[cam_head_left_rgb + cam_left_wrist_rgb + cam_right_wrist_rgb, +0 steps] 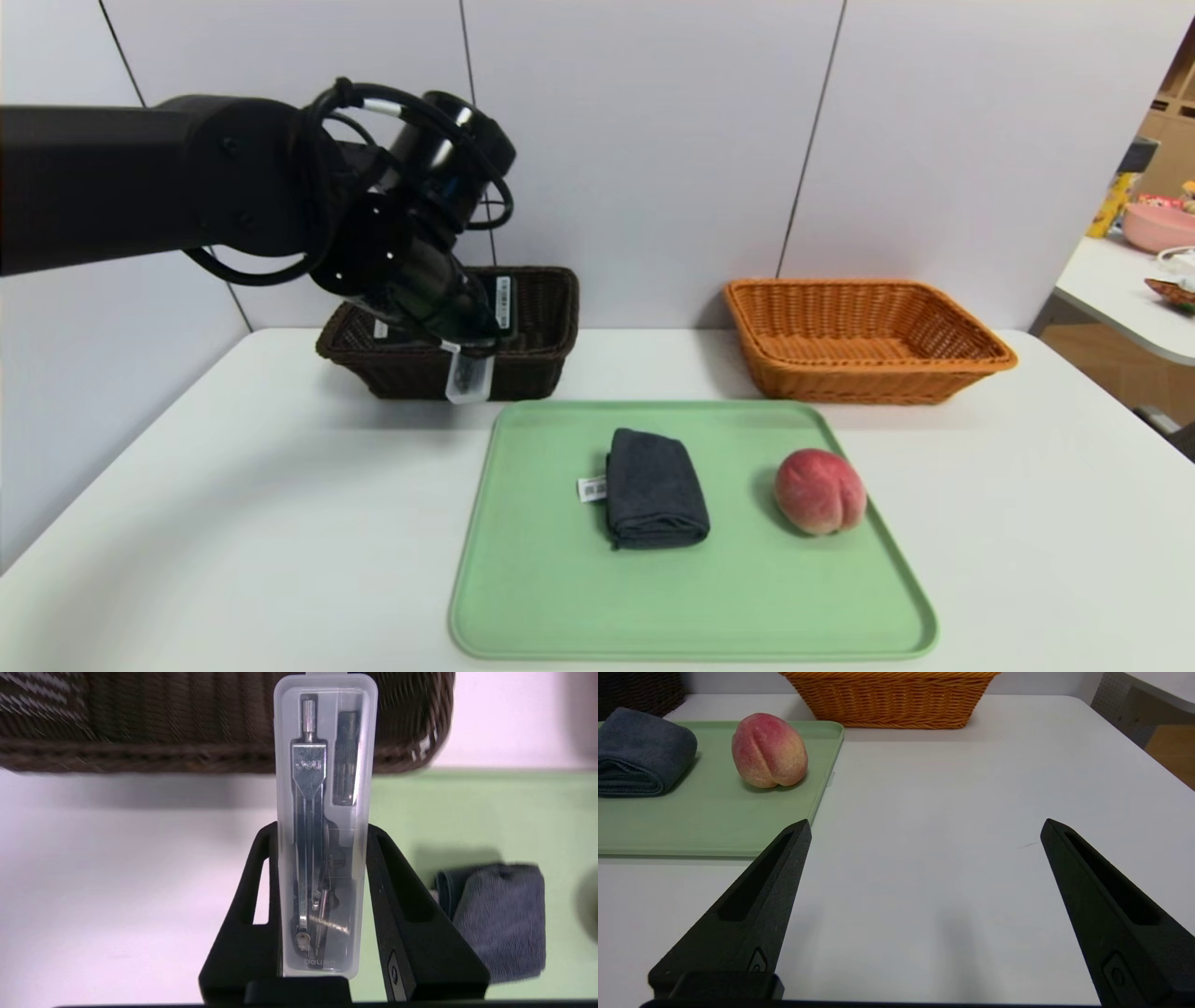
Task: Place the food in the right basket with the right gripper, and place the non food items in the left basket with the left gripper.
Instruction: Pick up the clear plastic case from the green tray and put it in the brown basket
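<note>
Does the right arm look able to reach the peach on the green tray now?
Probably yes: the right claw is open and empty above the table, and nothing seems to stand between it and the peach, though the cloth lies nearby.

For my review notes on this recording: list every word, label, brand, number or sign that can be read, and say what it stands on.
"deli" – on the metal compass in the clear plastic case held by the left hand
"deli", the letters after it unclear – on the lower end of that case
Too small to read: the white tag on the dark grey folded cloth; the white barcode labels on the left hand.
</note>
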